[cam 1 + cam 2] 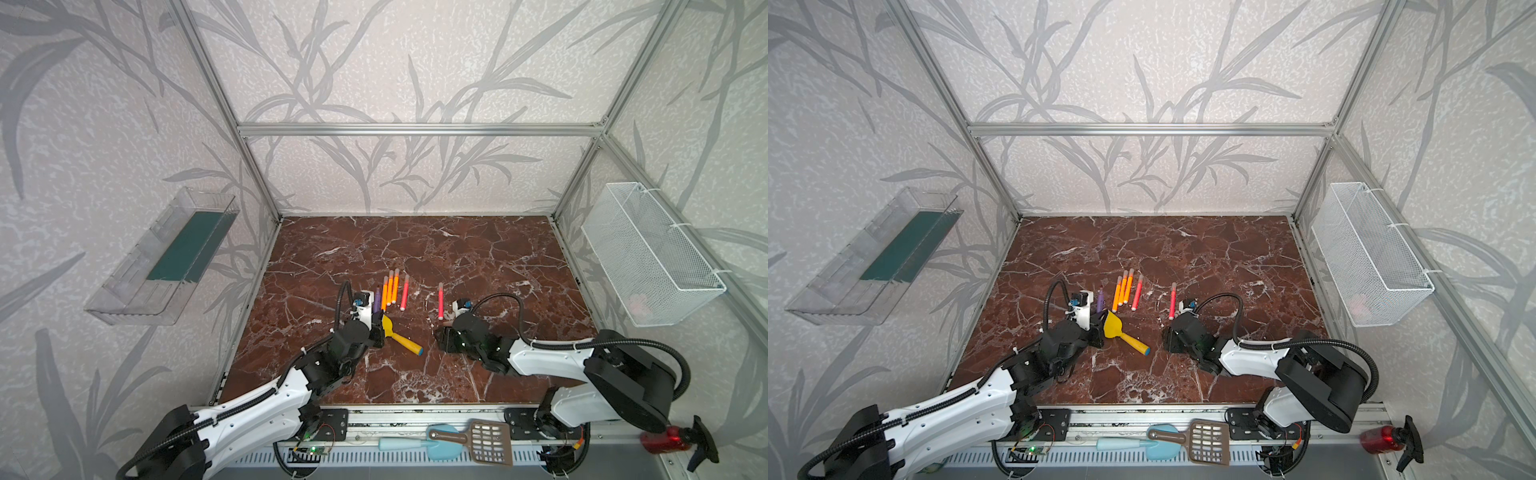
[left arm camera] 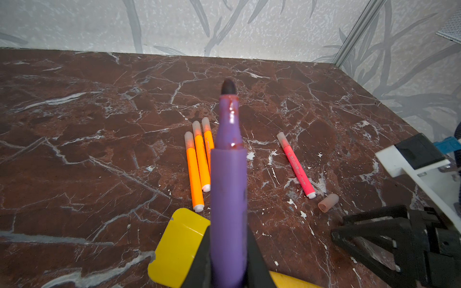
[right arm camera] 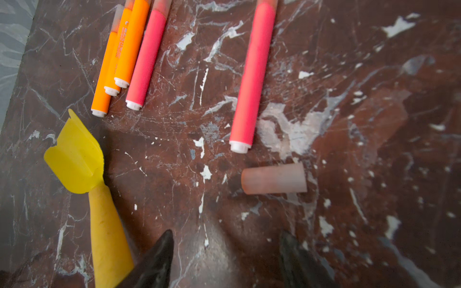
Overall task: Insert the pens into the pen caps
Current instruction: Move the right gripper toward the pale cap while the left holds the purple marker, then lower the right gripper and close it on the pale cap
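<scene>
Bright pens on a red-brown marble table (image 1: 457, 249) veined in white.

Purple pen (image 2: 228, 199) with dark tip and red smears on its neck. Left of centre, three orange pens (image 1: 390, 291) and the left pinkish-red pen (image 1: 404, 293); the right pinkish-red pen (image 1: 440, 301) apart, all with white butts and frosted pinkish fitted caps (image 2: 188, 139). Loose pen cap (image 3: 274, 178) translucent pinkish. Yellow shovel (image 3: 74, 154), handle orange-yellow, blue at the end. Walls (image 1: 415, 62) pale grey, patterned with darker grey leaves. White mesh basket (image 1: 648, 257) right; clear tray (image 1: 137, 291) with dark green inside, left. Near edge: light blue spatula (image 1: 440, 442), brown slotted scoop (image 1: 486, 440), red bottle (image 1: 660, 442).
</scene>
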Robot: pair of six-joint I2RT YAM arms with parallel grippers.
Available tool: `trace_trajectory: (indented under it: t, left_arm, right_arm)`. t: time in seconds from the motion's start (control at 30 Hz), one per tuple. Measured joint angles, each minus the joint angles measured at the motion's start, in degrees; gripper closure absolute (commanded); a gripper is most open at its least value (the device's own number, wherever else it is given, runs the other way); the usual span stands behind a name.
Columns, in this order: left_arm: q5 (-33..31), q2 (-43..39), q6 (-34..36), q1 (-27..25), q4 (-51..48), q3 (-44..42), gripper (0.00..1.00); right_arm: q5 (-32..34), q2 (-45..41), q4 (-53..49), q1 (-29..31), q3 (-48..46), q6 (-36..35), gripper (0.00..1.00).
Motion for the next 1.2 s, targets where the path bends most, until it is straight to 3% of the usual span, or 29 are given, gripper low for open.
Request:
trace_trajectory:
  t: [0.53,1.03,1.2]
  left_arm:
    - [-0.94,0.7,0.04,0.0,0.0,0.0,1.0]
    - [-1.09,0.48,0.11,0.04,-0.9,0.0,1.0]
    - [-1.14,0.48,0.15,0.07,-1.09,0.0,1.0]
  right_arm:
    - [4.52,6.45,-3.52,-2.6,6.88,-3.78,0.34]
    - [3.63,11.65,-4.98,-3.43,12.85,-6.16,0.39]
    - [4.74,9.97,-7.28,-3.43,12.28,-7.19,0.48]
